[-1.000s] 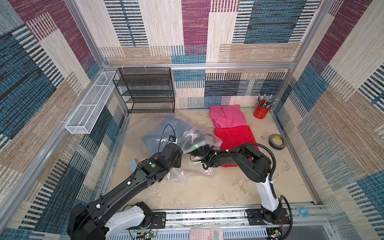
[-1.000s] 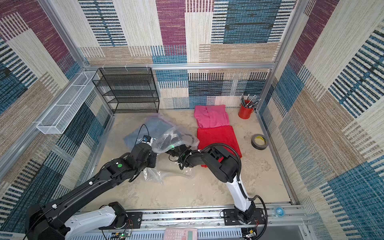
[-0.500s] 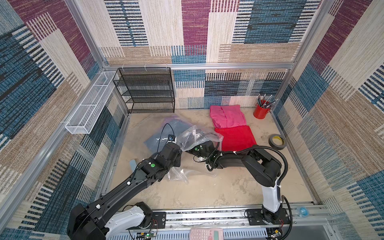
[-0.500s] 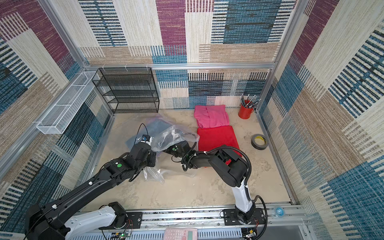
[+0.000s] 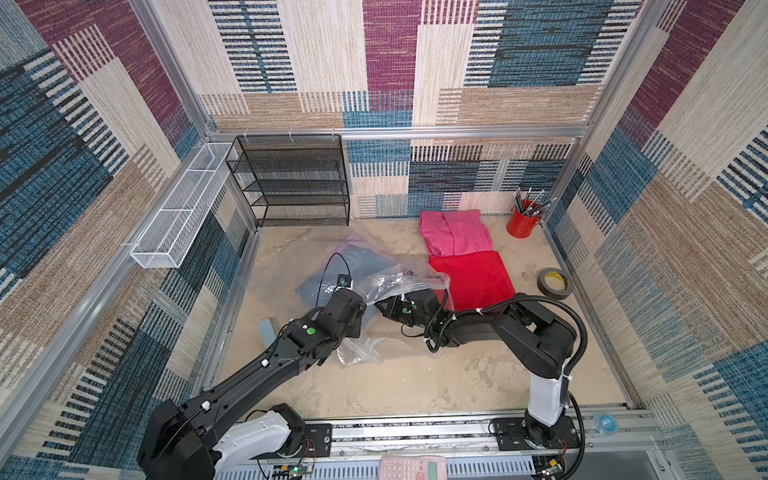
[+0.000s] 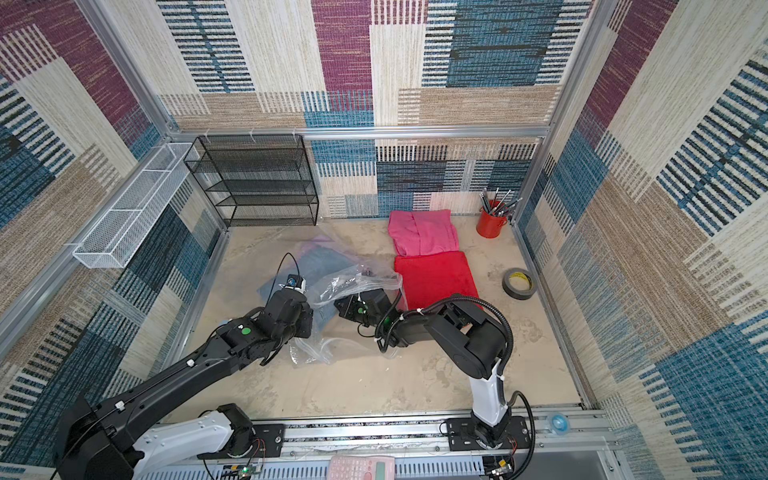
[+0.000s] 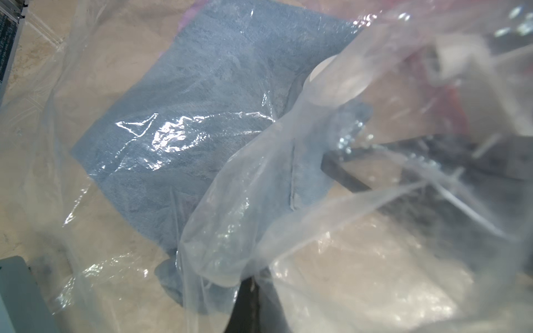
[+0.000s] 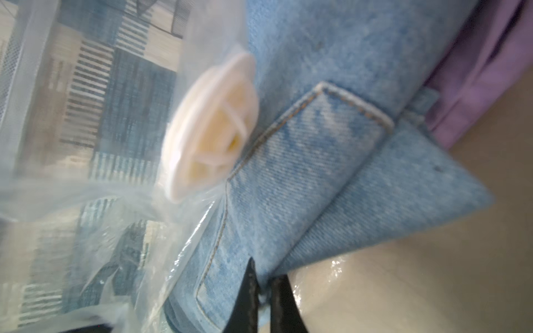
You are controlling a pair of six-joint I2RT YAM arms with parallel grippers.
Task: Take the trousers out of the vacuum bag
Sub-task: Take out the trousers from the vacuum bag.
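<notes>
Beige tabletop (image 5: 415, 386), right pincer (image 8: 265, 291) clamped on denim trousers (image 8: 331, 178)

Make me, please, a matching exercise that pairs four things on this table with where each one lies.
Things:
1. pink trousers
2. red cloth
3. denim trousers
4. roll of tape

Places:
A. under clear plastic, inside the bag
B. at the back, beside the red cup
C. lying alone, touching no cloth
D. outside the bag, just in front of the pink trousers

Pairs: 1-B, 2-D, 3-A, 4-C
</notes>
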